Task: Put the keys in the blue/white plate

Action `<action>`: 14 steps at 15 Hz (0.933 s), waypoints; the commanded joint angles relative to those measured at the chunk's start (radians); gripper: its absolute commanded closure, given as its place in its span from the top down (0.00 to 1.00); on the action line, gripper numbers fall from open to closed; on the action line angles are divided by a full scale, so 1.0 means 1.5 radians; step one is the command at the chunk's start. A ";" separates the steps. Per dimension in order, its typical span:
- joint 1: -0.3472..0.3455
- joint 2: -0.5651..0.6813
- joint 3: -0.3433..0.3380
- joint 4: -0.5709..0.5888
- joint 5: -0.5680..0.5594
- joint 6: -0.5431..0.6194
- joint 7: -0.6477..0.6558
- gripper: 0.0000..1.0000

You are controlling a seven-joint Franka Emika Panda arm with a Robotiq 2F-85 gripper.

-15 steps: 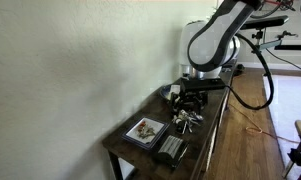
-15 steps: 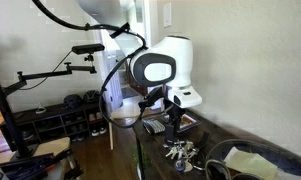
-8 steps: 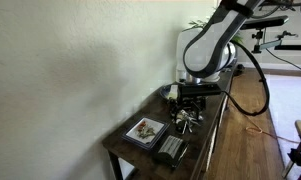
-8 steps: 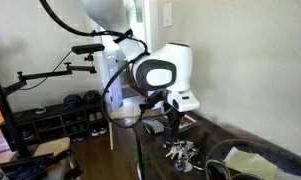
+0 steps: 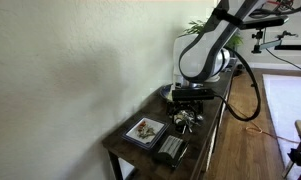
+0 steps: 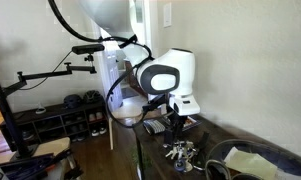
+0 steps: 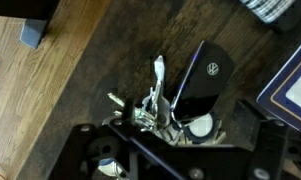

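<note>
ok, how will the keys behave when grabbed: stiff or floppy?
Probably floppy: the keys are separate pieces splayed in a bunch, so ungripped ones will likely dangle. The black fob probably adds weight on one side, so expect swing. Metal on the smooth table may slide if pushed.

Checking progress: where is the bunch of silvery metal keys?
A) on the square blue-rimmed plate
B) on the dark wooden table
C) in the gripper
B: the silvery metal keys lie on the dark wooden table, off the square blue-rimmed plate, under the open gripper.
</note>
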 commanded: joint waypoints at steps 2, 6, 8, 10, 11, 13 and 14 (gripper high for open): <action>0.014 0.037 -0.014 0.037 0.016 0.000 0.026 1.00; 0.014 0.061 -0.019 0.066 0.015 -0.006 0.026 0.68; 0.013 0.068 -0.021 0.078 0.015 -0.007 0.026 0.54; 0.013 0.075 -0.022 0.087 0.016 -0.008 0.025 0.41; 0.013 0.075 -0.022 0.089 0.016 -0.007 0.026 0.34; 0.013 0.073 -0.022 0.091 0.016 -0.006 0.025 0.23; 0.012 0.072 -0.021 0.092 0.018 -0.006 0.022 0.16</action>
